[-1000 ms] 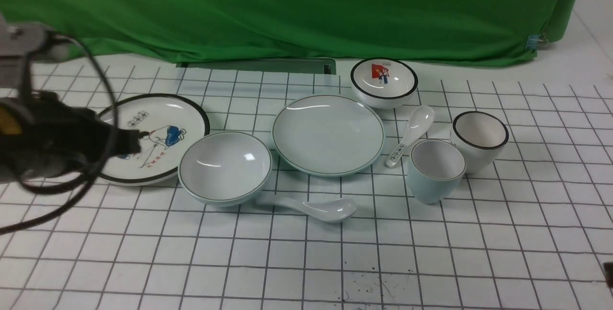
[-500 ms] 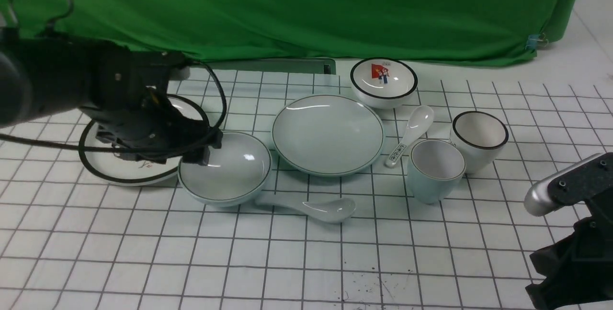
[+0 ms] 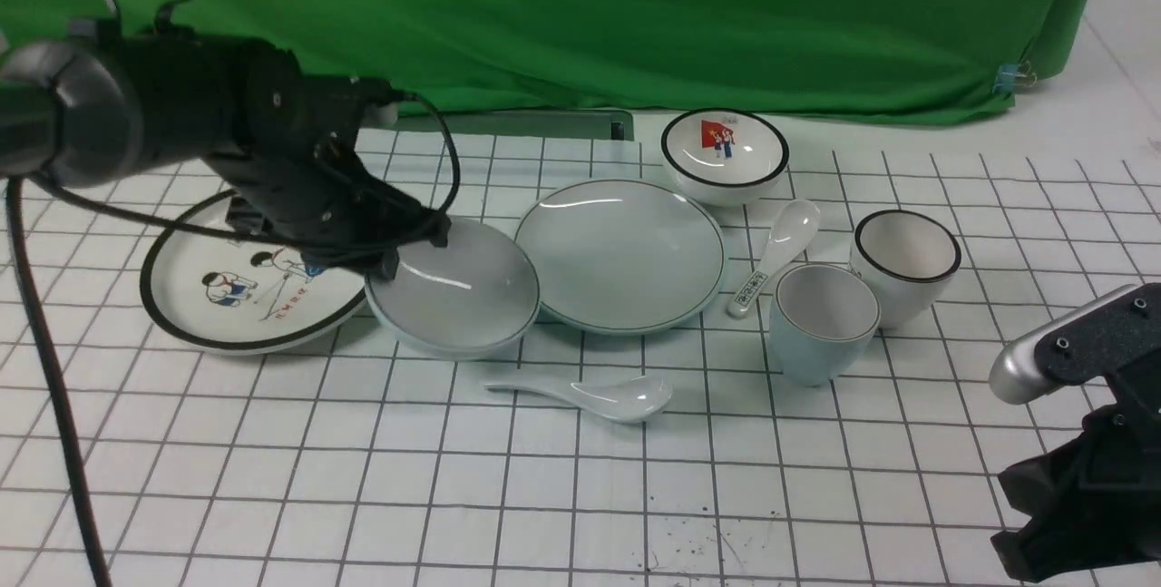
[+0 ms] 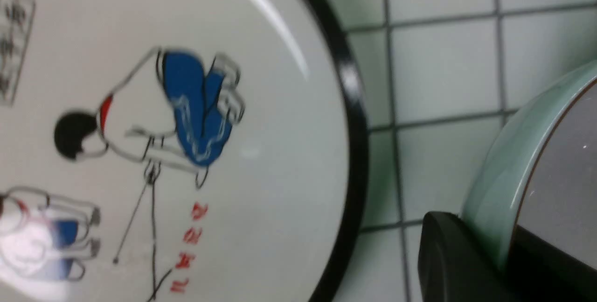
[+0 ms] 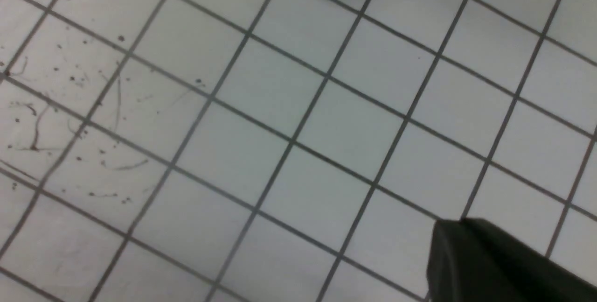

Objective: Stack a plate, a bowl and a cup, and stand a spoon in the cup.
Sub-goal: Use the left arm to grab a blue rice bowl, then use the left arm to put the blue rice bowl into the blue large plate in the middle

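The nearest thing is the right hand (image 5: 450, 222), low over the counter (image 3: 689, 496) at the near right side; it is closed and holds nothing. A little farther lies the spoon (image 3: 617, 398), glossy and plain white, flat on the counter and not inside any cup. Behind it, toward the left, the bowl (image 3: 458, 283) is in the grip of the left hand (image 3: 417, 251), whose fingers pinch its wall at the rim. This bowl is pale blue-green outside, smooth and shiny, with a thin dark line on the rim, and it seems slightly tilted and raised. To the right stands the cup (image 3: 824, 319), upright, without handle, pale blue-green with white inside, just beside a black-rimmed white cup (image 3: 905, 260). Farther back is the plate (image 3: 621, 256), round, plain and bare, pale blue-green too. I judge that the step in hand is to bring the bowl onto this plate, the first part of the stack. The next move asks to carry it rightward above the plate rim, make it level, and lower it gently in the middle; a one-side grip could let it tip.
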Controlling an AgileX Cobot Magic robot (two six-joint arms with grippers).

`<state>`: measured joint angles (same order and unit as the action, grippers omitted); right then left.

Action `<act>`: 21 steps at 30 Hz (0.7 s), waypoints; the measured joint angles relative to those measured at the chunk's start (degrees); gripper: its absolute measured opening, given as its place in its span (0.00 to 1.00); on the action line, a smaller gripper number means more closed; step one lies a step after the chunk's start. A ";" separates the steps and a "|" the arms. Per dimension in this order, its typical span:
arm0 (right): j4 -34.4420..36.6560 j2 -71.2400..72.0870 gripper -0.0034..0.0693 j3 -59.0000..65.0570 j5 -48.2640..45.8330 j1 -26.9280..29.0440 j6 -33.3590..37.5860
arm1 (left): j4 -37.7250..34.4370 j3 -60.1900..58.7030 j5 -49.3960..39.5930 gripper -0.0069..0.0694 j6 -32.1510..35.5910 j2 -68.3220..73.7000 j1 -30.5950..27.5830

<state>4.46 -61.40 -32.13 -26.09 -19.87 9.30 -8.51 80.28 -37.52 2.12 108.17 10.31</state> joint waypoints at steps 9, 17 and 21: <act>-0.06 -0.05 0.08 0.00 4.54 0.00 0.00 | -15.45 13.18 5.67 0.08 11.30 6.30 4.52; -0.06 -0.34 0.08 -0.75 5.93 0.00 -3.48 | -14.75 16.71 7.07 0.08 11.62 16.79 7.39; 0.54 -3.28 0.14 -6.36 -0.78 0.00 -6.63 | -13.77 17.09 7.50 0.10 11.67 16.98 7.39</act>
<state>4.99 -64.68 -38.49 -26.87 -19.87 2.67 -22.29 97.37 -30.02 13.79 125.16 17.70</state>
